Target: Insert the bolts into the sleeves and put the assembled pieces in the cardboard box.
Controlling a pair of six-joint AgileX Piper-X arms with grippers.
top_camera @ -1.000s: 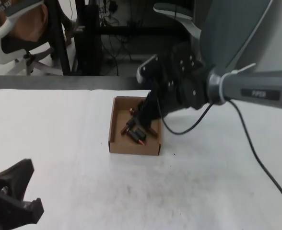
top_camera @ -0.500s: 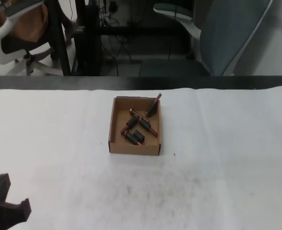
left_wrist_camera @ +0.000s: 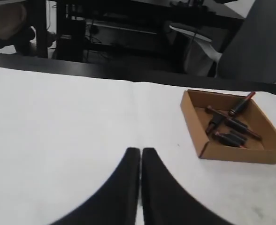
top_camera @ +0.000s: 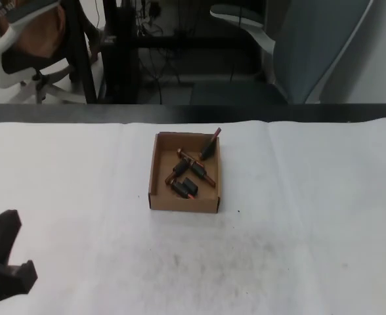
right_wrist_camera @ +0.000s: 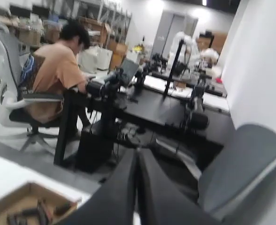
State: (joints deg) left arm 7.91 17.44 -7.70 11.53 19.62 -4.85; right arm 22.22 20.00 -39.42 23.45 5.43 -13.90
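Note:
The cardboard box (top_camera: 154, 172) sits on the white bench near its middle, and it holds several black sleeves with copper bolts in them (top_camera: 190, 176). One assembled piece (top_camera: 210, 144) leans on the far right wall of the box. My left gripper (left_wrist_camera: 141, 152) is shut, low over the bench to the left of the cardboard box (left_wrist_camera: 213, 151); the assembled pieces (left_wrist_camera: 230, 129) lie inside it. A dark part of that arm (top_camera: 2, 259) sits at the near left corner. My right gripper (right_wrist_camera: 137, 154) is shut, raised and pointing out at the room, with the cardboard box (right_wrist_camera: 11, 197) below it.
A black edge (top_camera: 193, 113) runs along the back of the bench. Behind it stand a grey chair (top_camera: 311, 46) and black desk legs (top_camera: 121, 52). The white cloth spreads wide on both sides of the box.
The right arm, which hung over the box a second ago, has pulled out of the high view. An assembled piece now leans on the box's far right wall. The left arm shifted slightly.

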